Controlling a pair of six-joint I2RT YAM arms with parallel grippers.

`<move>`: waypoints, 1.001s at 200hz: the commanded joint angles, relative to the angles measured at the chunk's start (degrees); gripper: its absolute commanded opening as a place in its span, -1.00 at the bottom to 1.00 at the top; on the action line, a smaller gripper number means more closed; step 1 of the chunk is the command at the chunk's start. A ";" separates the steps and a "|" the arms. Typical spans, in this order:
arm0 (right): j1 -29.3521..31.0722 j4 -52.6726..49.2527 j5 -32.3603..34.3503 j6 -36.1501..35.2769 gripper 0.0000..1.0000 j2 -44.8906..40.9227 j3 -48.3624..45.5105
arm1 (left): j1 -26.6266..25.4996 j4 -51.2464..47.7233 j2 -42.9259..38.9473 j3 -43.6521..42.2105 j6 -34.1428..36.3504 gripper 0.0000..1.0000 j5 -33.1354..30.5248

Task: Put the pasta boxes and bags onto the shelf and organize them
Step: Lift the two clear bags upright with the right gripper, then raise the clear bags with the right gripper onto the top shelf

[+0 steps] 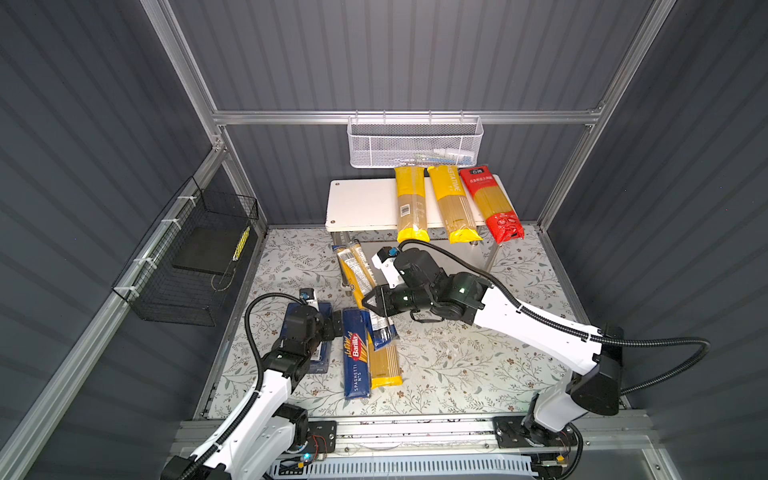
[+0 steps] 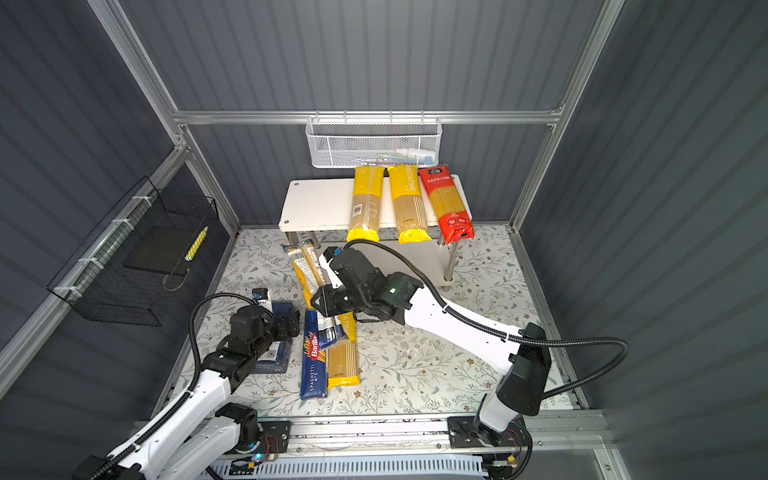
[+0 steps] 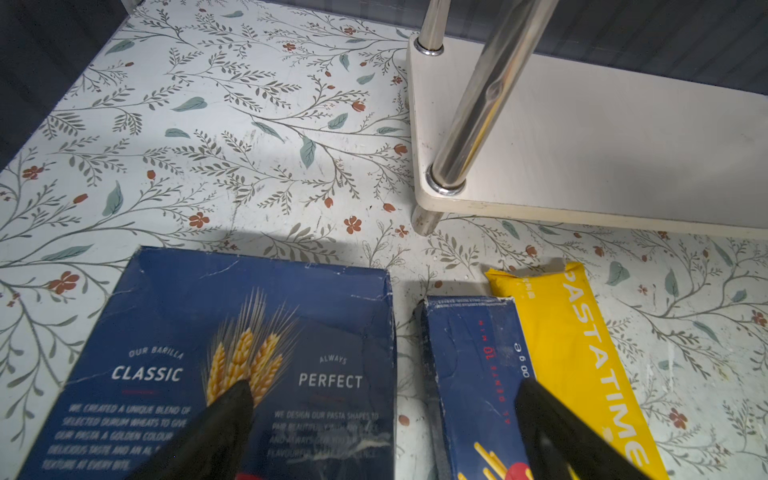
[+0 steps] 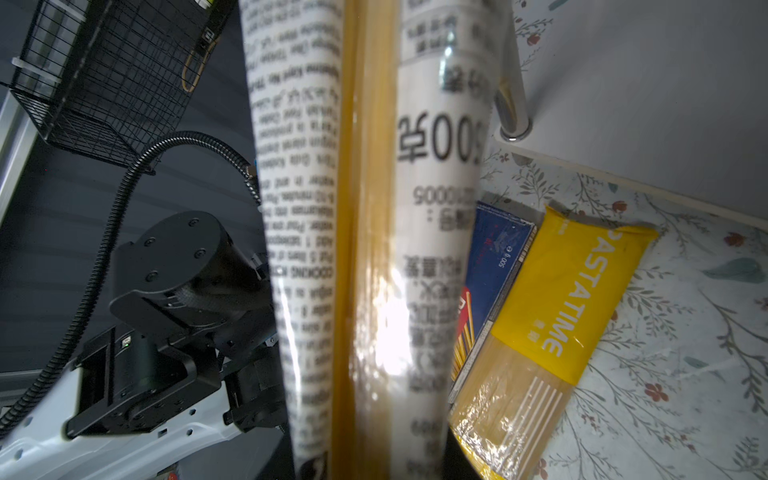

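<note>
The shelf (image 1: 361,203) holds two yellow bags (image 1: 410,203) (image 1: 453,203) and a red bag (image 1: 492,203) across its top board, their ends overhanging the front. My right gripper (image 1: 374,305) is shut on the clear bag with dark blue ends (image 1: 353,266), which fills the right wrist view (image 4: 374,249) and slants from the shelf's leg over the items below. The narrow Spaghetti box (image 1: 356,365) and another yellow bag (image 1: 386,361) lie side by side on the table. My left gripper (image 3: 386,415) is open, fingers astride the gap between the wide blue box (image 3: 249,332) and the narrow box (image 3: 469,353).
A white mesh basket (image 1: 415,143) hangs on the back wall above the shelf. A black wire basket (image 1: 187,266) hangs on the left wall. The shelf's lower board (image 3: 602,158) and chrome legs (image 3: 486,95) stand just beyond the boxes. Floral table surface (image 1: 457,365) stretches to the right.
</note>
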 commanded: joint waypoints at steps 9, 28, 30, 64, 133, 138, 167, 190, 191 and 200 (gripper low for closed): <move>0.12 6.45 -0.26 -4.18 -0.43 0.66 8.37 | -0.28 -0.09 -0.68 -0.02 0.38 0.99 -0.65; -0.14 5.10 -0.85 -5.06 -0.43 2.96 12.50 | -0.24 -0.07 -0.75 -0.04 0.39 0.99 -0.59; -0.16 4.90 -0.96 -5.17 -0.43 3.22 13.03 | -0.27 -0.06 -0.72 -0.06 0.36 0.99 -0.60; -0.70 1.99 0.18 -6.67 -0.44 6.73 20.95 | -0.25 -0.07 -0.69 -0.06 0.35 0.99 -0.57; -0.80 -0.36 2.81 -7.32 -0.42 6.88 24.51 | -0.25 -0.03 -0.35 0.11 0.38 0.99 -0.59; -0.78 -0.32 3.11 -7.31 -0.43 6.72 24.58 | -0.20 -0.05 -0.45 0.09 0.43 0.99 -0.66; -0.88 -2.02 4.59 -8.43 -0.42 7.43 27.70 | -0.27 -0.06 -0.55 0.02 0.38 0.99 -0.59; -1.26 -3.49 5.52 -9.16 -0.42 9.37 32.17 | -0.23 -0.06 -0.63 -0.02 0.36 0.99 -0.65; -1.33 -3.51 5.48 -9.16 -0.42 9.43 32.34 | -0.21 -0.06 -0.57 0.00 0.35 0.99 -0.61; -1.71 -3.96 5.33 -9.20 -0.42 10.28 34.16 | -0.27 -0.06 -0.50 0.02 0.36 0.99 -0.61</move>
